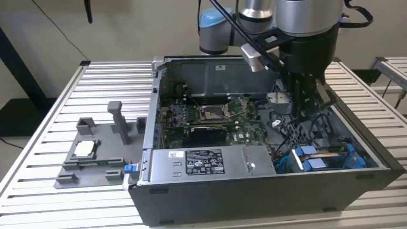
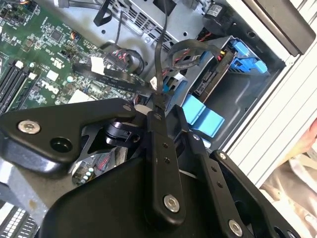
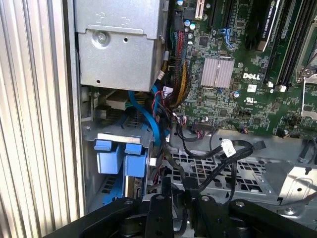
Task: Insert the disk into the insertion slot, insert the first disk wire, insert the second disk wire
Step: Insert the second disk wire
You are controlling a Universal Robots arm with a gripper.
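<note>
Tool [image 2: 157, 99]: inside the computer case [image 1: 267, 200], part open around a black wire [image 2: 159, 54]. Disk [image 2: 210, 82]: seated in slot [image 2: 247, 94], just beside.

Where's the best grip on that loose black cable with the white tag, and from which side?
Probably on the black cable with the white tag just behind its rigid plug end, from above: it arches over the perforated grey metal panel, open overhead.

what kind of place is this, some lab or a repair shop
Probably a robotics lab test bench: an open computer case sits on a slatted aluminium table, beside a grey fixture, with a robot arm reaching in.
</note>
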